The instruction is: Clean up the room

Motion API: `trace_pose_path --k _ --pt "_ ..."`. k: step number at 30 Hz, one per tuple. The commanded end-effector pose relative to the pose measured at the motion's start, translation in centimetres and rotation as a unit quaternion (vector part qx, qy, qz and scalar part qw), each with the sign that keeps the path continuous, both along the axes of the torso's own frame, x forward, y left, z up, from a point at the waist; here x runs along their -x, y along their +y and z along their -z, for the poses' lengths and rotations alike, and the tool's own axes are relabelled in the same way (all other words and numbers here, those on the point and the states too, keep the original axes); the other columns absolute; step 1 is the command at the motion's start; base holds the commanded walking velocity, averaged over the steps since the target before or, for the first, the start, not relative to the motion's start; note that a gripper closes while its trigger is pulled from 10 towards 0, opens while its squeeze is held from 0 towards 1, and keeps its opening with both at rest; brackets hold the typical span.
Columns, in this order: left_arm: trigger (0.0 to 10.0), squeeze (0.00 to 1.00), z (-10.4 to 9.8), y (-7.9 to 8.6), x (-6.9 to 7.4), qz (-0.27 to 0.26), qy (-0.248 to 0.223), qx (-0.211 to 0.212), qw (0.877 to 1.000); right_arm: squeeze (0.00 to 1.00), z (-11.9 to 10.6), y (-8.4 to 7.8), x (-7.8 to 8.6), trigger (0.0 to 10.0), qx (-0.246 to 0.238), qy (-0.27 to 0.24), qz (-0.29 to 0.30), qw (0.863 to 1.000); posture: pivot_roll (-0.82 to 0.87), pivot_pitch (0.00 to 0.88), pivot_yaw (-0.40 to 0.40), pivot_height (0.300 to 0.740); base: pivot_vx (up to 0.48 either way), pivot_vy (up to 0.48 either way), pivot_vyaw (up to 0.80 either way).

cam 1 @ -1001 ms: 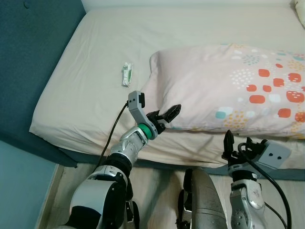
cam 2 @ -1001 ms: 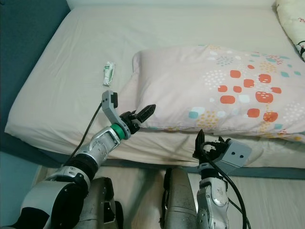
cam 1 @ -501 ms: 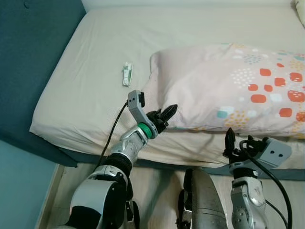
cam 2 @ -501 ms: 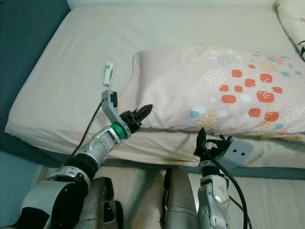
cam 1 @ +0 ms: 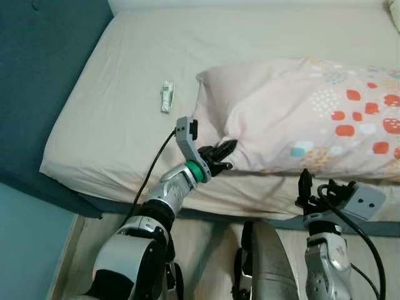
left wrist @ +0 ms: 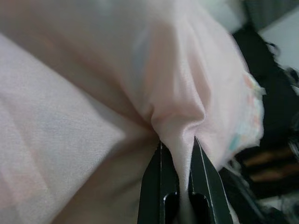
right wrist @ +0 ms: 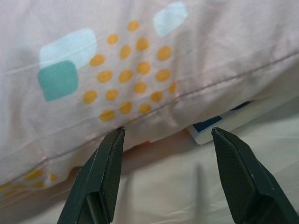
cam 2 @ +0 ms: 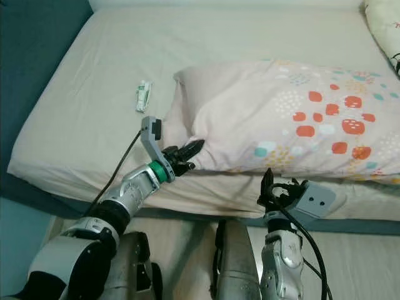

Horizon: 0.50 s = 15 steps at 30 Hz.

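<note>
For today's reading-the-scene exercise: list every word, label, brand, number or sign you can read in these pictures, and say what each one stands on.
No text can be read anywhere in these pictures.
Small white and green packet on the bed sheet: it has printing, but too small and blurred to read.
Pillow: only coloured dots and patches, no letters.
White and blue item under the pillow's edge: no legible print.

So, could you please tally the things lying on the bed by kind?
Patterned pillow, pinched by the left tool: 1
Green and white tube: 1
Flat white and blue item under the pillow's edge: 1
Total: 3
</note>
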<state>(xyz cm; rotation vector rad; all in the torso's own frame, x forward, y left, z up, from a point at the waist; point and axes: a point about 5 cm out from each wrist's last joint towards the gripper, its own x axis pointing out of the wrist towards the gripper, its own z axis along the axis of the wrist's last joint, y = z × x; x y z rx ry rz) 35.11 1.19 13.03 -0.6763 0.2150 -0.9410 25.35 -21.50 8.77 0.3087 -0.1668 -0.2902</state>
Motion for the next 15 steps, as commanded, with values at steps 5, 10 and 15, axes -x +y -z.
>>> trace_pose_path --k 5,10,15 --pt "0.0 0.00 0.5 -8.1 5.4 0.135 0.041 0.095 0.985 0.00 1.0 -0.3 0.5 10.0 -0.009 0.021 0.010 1.000 -0.09 0.212 0.138 0.612 0.000 0.000 0.00" --pt "0.0 0.00 0.2 -5.4 4.9 0.163 0.026 0.127 0.978 0.00 0.9 -0.4 0.5 10.0 -0.010 0.019 0.010 1.000 -0.08 0.208 0.132 0.612 0.000 0.000 0.00" --pt "0.0 0.00 -0.3 -0.5 5.8 0.214 0.006 0.148 0.965 0.00 1.2 0.1 0.8 10.0 -0.012 0.024 0.000 1.000 -0.08 0.200 0.129 0.612 0.000 0.000 0.00"
